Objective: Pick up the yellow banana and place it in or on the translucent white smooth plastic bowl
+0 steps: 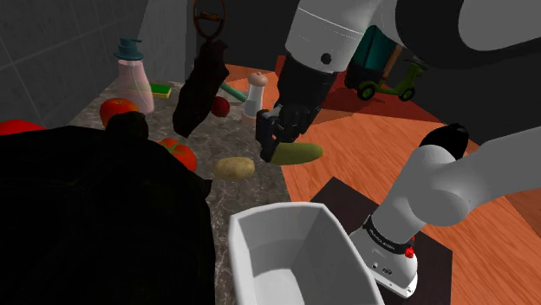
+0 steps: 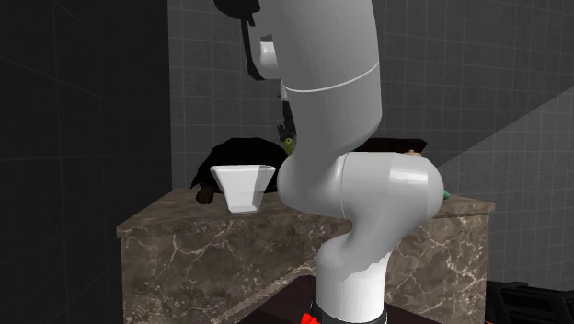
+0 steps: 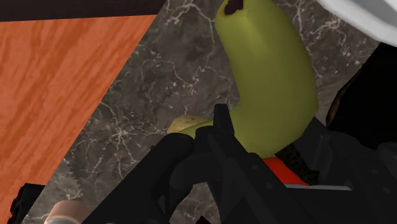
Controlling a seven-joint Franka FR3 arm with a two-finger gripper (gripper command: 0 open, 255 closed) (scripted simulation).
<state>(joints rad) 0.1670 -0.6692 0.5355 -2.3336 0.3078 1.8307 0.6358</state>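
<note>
Yellow-green, nearer olive than bright yellow, the banana lies crosswise in my pincer, whose two black fingers are closed on it near one end. In the shoulder view its free end pokes toward that view's right, over the edge where the marbled bench meets the orange wooden floor.

In the wrist view the banana curves away from my pincer, dark tip farthest out, with one of my fingers pressed against its side. A potato peeks out beside that finger, lying on the bench below. A white curve of the bowl shows past the banana's tip, and the floor lies off to the other side.

In the second exterior view my pincer hangs above the bench, much of it hidden by my own white arm. A small green patch of the banana shows there, higher than the rim of the bowl and toward that view's right of it.

The bowl is white with steep, flaring walls. It stands on the bench near my stand, apart from the banana. In the shoulder view the potato lies just beside my pincer on that view's left, a tomato lies farther left, and a white shaker stands behind.
</note>
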